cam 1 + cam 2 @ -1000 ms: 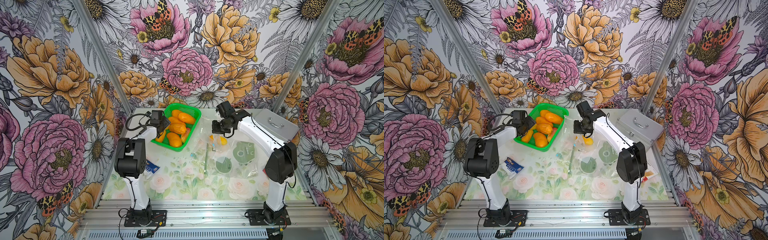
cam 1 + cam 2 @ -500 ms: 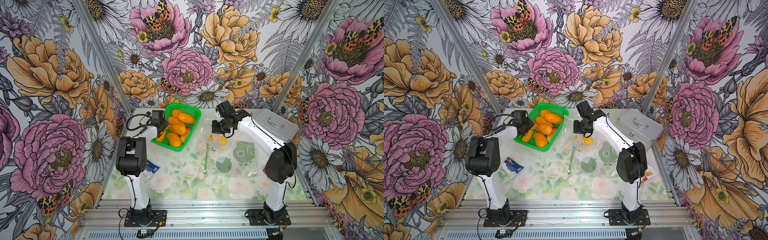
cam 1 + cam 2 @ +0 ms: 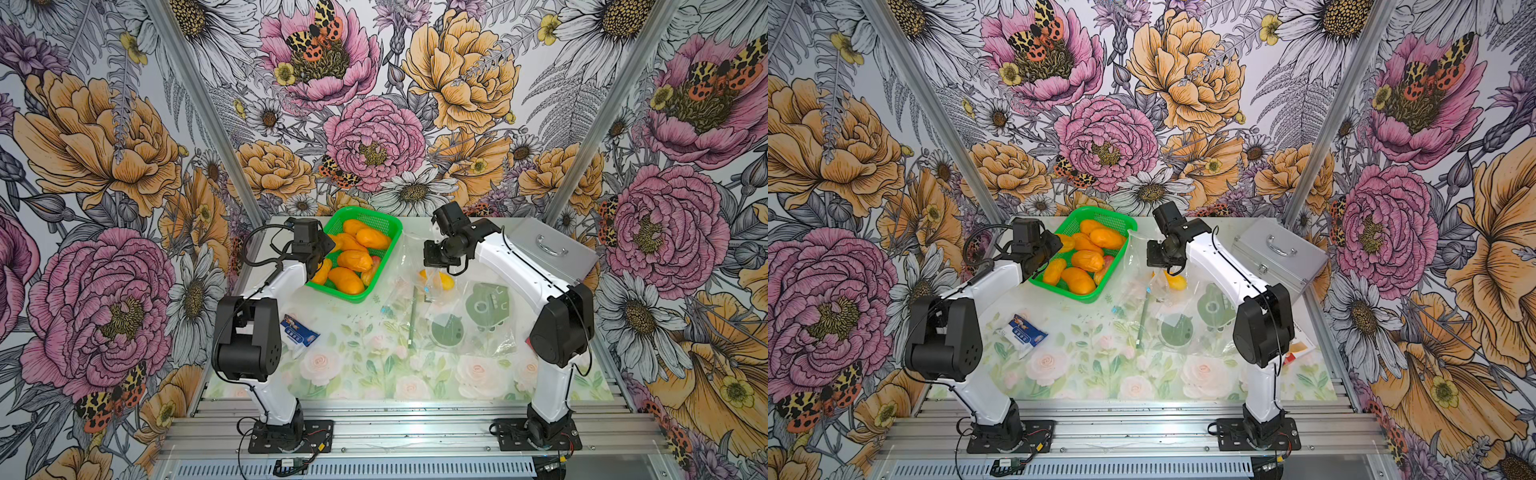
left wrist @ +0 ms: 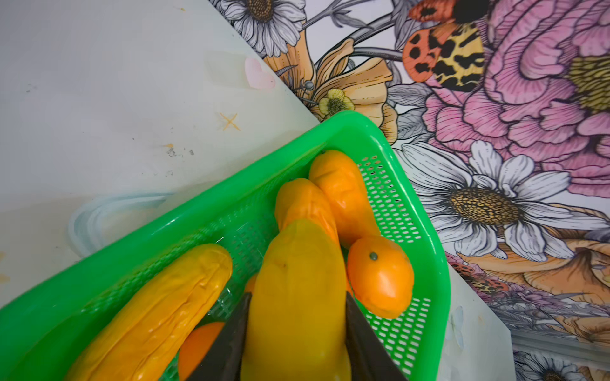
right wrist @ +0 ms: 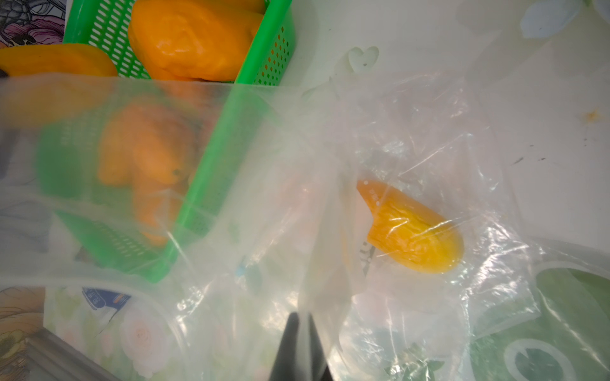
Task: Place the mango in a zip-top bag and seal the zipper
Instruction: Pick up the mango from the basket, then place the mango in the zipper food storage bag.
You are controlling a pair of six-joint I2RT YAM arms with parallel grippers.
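No legible text or labels.

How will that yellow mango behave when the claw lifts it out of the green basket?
The mango looks smooth and glossy, so it could slip between the left gripper's narrow fingers. It is long and rounded, so it may roll if set down. The wrinkled mango beside it hints at soft, dentable skin.

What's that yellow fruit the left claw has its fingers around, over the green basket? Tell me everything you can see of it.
A long yellow mango, smooth and glossy, paler than the orange mangoes around it. It is up above the green basket, overlapping some of them, rounded tip pointing away from the wrist. The left gripper holds it, one dark finger against each side. Its near end is out of view.
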